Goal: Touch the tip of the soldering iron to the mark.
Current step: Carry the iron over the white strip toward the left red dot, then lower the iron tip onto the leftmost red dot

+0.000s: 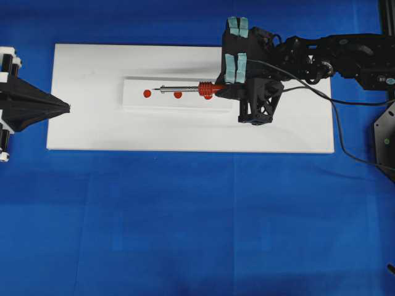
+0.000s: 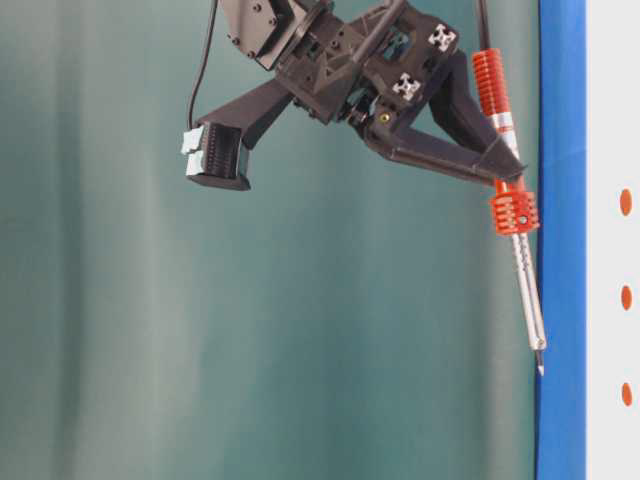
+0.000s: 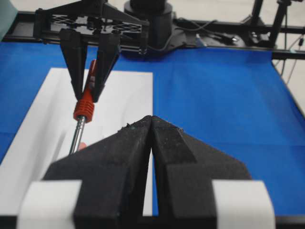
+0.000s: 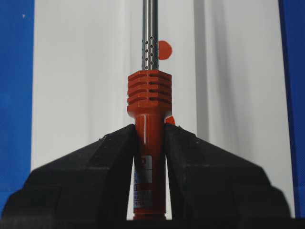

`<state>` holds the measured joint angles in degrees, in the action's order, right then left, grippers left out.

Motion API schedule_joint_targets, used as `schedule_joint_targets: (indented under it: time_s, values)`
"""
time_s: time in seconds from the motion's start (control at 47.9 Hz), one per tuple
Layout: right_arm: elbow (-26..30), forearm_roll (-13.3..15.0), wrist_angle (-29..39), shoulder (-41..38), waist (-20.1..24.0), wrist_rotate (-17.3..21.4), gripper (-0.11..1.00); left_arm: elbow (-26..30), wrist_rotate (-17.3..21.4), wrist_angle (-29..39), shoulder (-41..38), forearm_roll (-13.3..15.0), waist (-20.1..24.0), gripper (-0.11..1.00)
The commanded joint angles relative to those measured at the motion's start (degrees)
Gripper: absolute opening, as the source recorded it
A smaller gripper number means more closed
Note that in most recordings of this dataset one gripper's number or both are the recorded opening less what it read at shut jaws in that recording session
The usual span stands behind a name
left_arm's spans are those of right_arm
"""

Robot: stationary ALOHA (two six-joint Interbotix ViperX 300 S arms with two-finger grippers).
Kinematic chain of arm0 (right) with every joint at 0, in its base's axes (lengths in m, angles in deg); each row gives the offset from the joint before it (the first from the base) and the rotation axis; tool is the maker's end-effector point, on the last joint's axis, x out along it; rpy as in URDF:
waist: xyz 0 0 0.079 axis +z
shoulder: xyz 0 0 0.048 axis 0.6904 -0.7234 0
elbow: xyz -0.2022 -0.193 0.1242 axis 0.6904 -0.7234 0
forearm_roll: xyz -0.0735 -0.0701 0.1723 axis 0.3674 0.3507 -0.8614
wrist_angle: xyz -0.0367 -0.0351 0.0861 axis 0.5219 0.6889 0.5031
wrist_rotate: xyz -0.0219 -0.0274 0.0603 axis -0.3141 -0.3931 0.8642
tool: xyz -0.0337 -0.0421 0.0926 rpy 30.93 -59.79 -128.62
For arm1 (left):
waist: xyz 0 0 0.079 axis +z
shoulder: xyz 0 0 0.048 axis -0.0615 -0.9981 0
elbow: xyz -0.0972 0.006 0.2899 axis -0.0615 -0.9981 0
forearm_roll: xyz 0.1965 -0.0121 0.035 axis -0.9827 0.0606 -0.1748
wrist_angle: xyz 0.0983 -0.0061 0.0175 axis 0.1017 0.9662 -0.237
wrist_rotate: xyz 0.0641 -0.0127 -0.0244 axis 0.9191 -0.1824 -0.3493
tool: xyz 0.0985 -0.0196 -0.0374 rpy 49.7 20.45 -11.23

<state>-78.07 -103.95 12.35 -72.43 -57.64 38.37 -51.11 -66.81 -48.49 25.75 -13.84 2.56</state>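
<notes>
The scene is evenly and brightly lit from above. The white board [image 1: 92,132] is nearly washed out in the overhead view, and only faint grey shadows are cast along its raised middle strip. The blue cloth [image 1: 185,234] is rendered darker toward the corners. In the left wrist view the near fingers [image 3: 119,171] are blurred. The soldering iron [image 4: 149,102] is sharply rendered in the right wrist view.
</notes>
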Motion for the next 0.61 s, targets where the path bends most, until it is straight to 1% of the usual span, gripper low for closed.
schedule_joint_targets:
  time_s: [0.0, 0.585]
  values:
    - [1.6, 0.1, 0.0, 1.6, -0.2, 0.1, 0.06, 0.4, 0.0, -0.6, -0.5, -0.1, -0.2, 0.00]
    - [1.6, 0.1, -0.4, 1.6, -0.4, 0.1, 0.06, 0.4, 0.0, -0.6, -0.5, -0.1, -0.2, 0.00]
